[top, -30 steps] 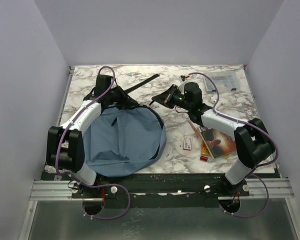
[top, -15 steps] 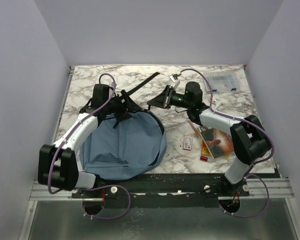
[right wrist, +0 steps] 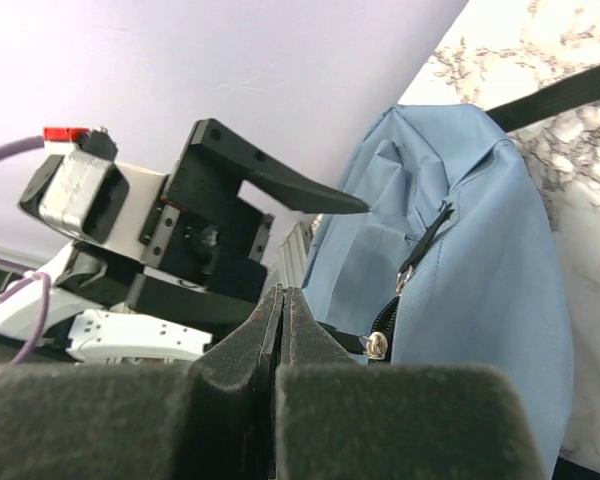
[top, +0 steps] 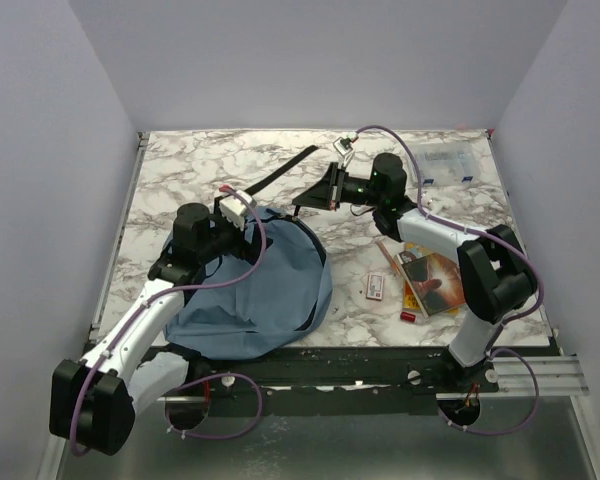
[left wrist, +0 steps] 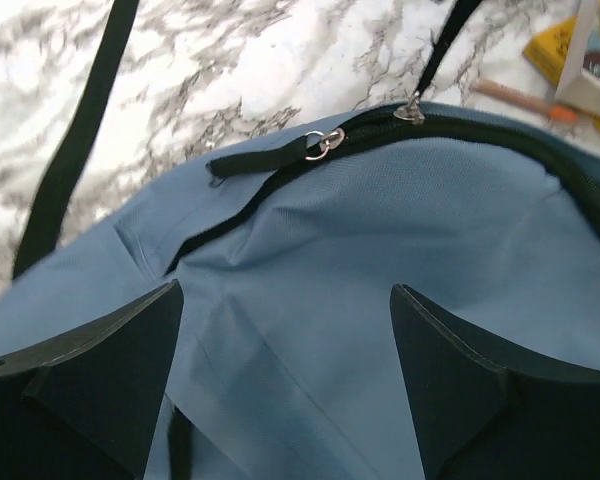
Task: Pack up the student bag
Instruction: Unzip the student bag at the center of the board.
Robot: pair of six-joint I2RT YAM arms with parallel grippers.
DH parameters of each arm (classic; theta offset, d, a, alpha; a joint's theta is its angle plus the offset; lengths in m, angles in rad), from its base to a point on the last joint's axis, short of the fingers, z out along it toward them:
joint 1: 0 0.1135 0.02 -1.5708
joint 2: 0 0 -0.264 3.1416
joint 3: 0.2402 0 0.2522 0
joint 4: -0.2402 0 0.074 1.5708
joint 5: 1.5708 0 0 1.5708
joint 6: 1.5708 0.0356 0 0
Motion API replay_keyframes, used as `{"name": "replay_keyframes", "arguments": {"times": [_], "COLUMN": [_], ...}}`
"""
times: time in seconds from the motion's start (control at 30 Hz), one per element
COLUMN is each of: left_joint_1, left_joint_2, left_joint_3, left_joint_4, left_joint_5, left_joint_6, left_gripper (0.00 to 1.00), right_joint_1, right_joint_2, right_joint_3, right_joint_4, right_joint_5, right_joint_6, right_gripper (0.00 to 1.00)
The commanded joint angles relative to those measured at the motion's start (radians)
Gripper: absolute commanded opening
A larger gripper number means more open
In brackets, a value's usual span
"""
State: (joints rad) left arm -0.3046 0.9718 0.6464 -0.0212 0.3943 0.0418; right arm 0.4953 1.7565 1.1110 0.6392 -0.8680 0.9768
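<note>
The student bag [top: 265, 285] is a slate-blue backpack lying flat at the table's near left. Its dark zipper [left wrist: 500, 130] curves along the top edge, with two metal pulls [left wrist: 323, 143]. My left gripper [left wrist: 285, 288] hovers open over the blue fabric with nothing between its fingers; in the top view it [top: 248, 232] is over the bag's far left part. My right gripper [top: 302, 203] is at the bag's far right edge. Its jaws are pressed together on a thin black zipper tab leading to a metal pull [right wrist: 378, 345].
A black strap [top: 285, 167] trails toward the back. Right of the bag lie a small red-and-white box [top: 374, 288], a pencil [top: 385, 255], a yellow-orange book [top: 435, 280] and a small red item [top: 408, 316]. A clear plastic box [top: 450, 162] sits at the back right.
My left gripper has opened, letting go of the bag's far left edge, and drawn back toward the near side. My right gripper stayed shut and shifted slightly left.
</note>
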Motion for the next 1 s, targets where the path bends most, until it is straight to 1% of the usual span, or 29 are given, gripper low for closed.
{"name": "replay_keyframes", "arguments": {"times": [0.0,0.1,0.17,0.27,0.4,0.5,0.73,0.97], "left_joint_1": [0.002,0.007,0.019,0.022,0.021,0.02,0.021,0.016], "left_joint_2": [0.063,0.163,0.213,0.269,0.318,0.352,0.408,0.454], "left_joint_3": [0.037,0.106,0.144,0.201,0.268,0.296,0.32,0.347], "left_joint_4": [0.119,0.076,0.07,0.024,-0.048,-0.079,-0.079,-0.077], "left_joint_5": [0.214,0.324,0.385,0.447,0.57,0.632,0.673,0.632], "left_joint_6": [0.401,0.491,0.512,0.569,0.581,0.582,0.581,0.595], "left_gripper": [0.86,0.85,0.85,0.86,0.85,0.83,0.79,0.71], "right_joint_1": [-0.007,-0.006,-0.007,-0.007,-0.007,-0.006,-0.006,-0.007], "right_joint_2": [0.004,-0.001,-0.004,-0.009,-0.017,-0.016,-0.021,-0.031], "right_joint_3": [0.014,0.011,0.007,0.007,0.014,0.029,0.05,0.046], "right_joint_4": [0.18,0.191,0.19,0.176,0.133,0.112,0.06,0.065], "right_joint_5": [-0.075,-0.085,-0.085,-0.092,-0.09,-0.086,-0.078,-0.072], "right_joint_6": [0.1,0.103,0.1,0.088,0.057,0.044,0.014,0.018], "right_gripper": [0.01,0.01,0.01,0.01,0.01,0.01,0.01,0.01]}}
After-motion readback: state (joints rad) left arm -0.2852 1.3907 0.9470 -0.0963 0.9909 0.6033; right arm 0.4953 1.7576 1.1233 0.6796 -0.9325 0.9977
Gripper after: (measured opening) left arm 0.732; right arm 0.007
